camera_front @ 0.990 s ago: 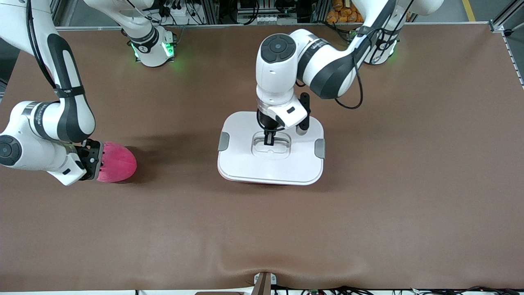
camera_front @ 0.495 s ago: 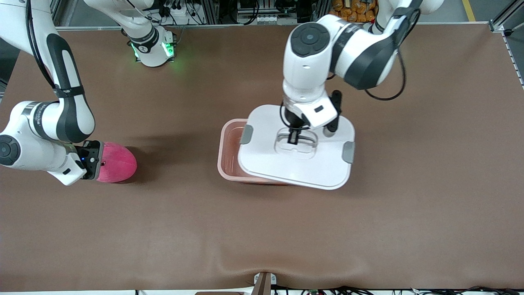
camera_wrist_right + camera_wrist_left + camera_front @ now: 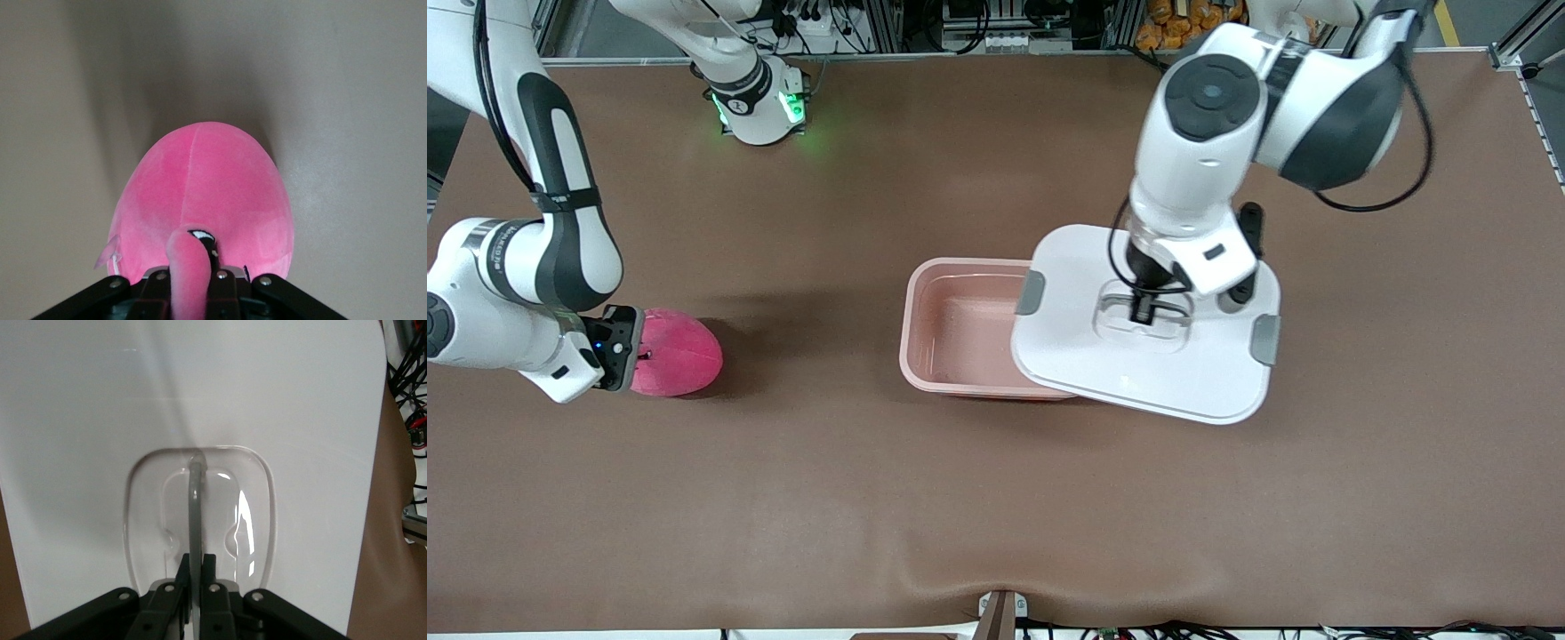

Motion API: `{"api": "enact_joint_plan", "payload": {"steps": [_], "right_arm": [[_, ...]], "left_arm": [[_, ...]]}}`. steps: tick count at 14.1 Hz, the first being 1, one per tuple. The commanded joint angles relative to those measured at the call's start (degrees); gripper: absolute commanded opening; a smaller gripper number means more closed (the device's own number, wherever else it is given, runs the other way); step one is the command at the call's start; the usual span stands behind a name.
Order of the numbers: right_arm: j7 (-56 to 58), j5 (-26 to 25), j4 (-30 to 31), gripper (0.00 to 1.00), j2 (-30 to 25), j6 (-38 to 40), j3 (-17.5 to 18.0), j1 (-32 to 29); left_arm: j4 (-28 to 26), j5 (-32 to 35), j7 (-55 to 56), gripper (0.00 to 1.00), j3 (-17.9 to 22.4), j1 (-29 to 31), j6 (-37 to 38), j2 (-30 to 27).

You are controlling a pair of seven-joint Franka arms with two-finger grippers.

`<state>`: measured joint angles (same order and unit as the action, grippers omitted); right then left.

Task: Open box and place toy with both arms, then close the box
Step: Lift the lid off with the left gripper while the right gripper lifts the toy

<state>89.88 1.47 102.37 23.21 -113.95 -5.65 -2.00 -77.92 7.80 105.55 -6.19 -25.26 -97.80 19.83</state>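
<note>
Left gripper [image 3: 1144, 311]: jaws pinched on the grey handle [image 3: 194, 520] of the white lid [image 3: 1147, 356], center-right of frame, lid overlapping the open pink box [image 3: 951, 333].

Right gripper [image 3: 624, 351]: jaws clamped on a lobe of the pink toy [image 3: 676, 351], apparently resting on the table [image 3: 960, 516], mid-left.

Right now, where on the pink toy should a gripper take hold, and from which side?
By the small lobe sticking out of the toy, from the right arm's end of the table. The body is wide and rounded; the lobe is narrow enough to pinch. The right gripper is shut on it there.
</note>
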Motion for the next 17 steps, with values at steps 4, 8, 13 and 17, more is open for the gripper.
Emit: {"api": "enact_joint_plan", "payload": {"steps": [4,8,13,17], "right_arm": [[-1.37,0.91,-3.84,0.0,-0.62,4.95,0.37,-0.28],[-4.89,0.82,-5.96,0.0,-0.88,8.83,0.46,-0.02],[-11.64,0.91,-6.22,0.0,-2.55,11.89,0.55,0.25],[-19.46,0.91,-6.57,0.0,-4.92,15.15,0.64,2.44]], "left_arm": [[-5.57,-0.24,-6.22,0.0,-0.75,6.53,0.86,-4.35],[-10.22,-0.94,-8.43,0.0,-0.67,9.87,0.86,-6.11],[-20.4,-0.94,-10.27,0.0,-0.75,12.68,-4.13,-10.67],[-27.9,-0.94,-16.24,0.0,-0.67,15.59,-8.72,-14.46]]}}
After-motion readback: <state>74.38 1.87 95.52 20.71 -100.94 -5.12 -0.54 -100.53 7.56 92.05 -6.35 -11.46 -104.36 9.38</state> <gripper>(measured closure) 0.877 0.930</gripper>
